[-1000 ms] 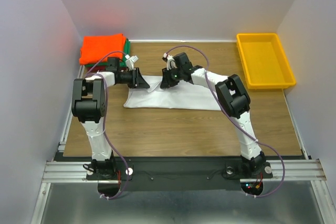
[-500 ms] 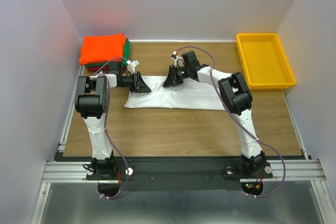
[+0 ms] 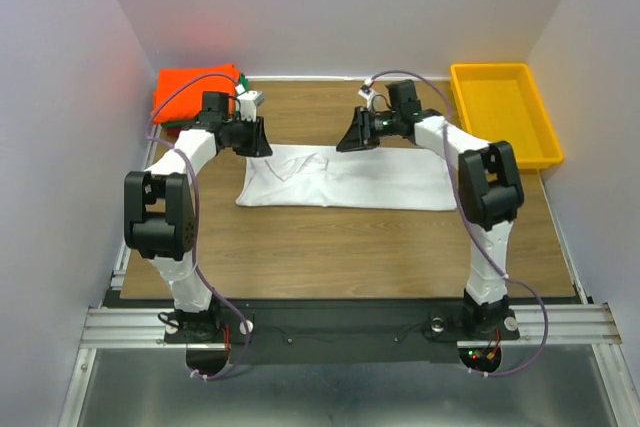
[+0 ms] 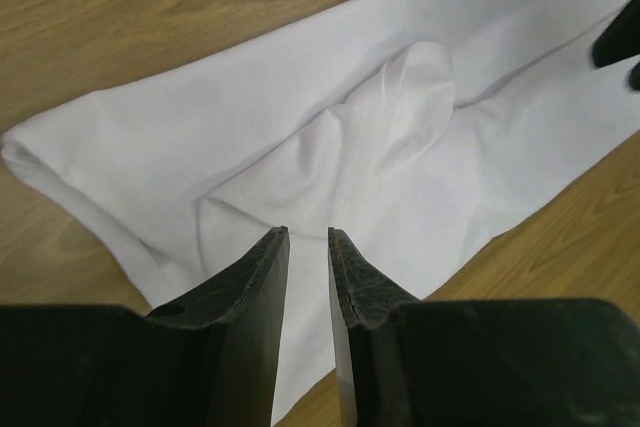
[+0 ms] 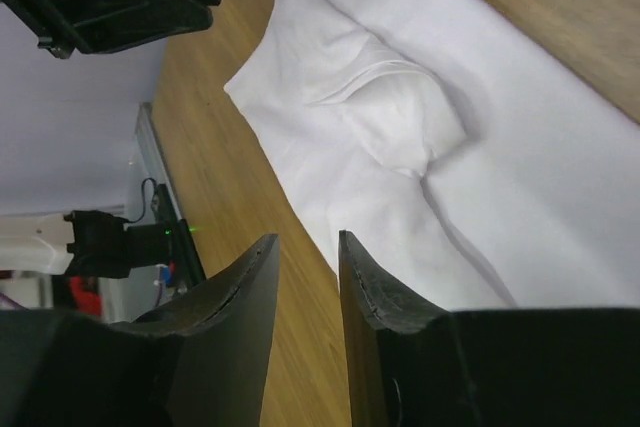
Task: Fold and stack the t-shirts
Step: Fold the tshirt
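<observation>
the left gripper (image 4: 308,237) has its jaws a narrow slit apart with nothing between them; it hangs just above the far-left part of the white shirt (image 4: 350,127) and grips no cloth. the right gripper (image 5: 308,242) is the same: a narrow gap, empty, poised over the shirt's edge and not pinching it. in the top view both grippers sit at the shirt's far edge, the left one (image 3: 255,137) by the left end and the right one (image 3: 357,137) nearer the middle.

the white shirt (image 3: 345,177) lies on the table (image 3: 330,247) as a long band running left to right, in the far half. it looks folded lengthwise already, sleeves tucked in. the cloth puckers up in soft creases toward its left end, so the band is not quite flat.

at the far left corner sits the stack (image 3: 190,87), orange shirt on top, apart from the white one. the yellow tray (image 3: 500,112) at the far right holds nothing.

as a judgement: most shirts seem folded and stacked. what is left is this last one: smooth the creases, fold the band crosswise into a packet, then carry it onto the stack.
</observation>
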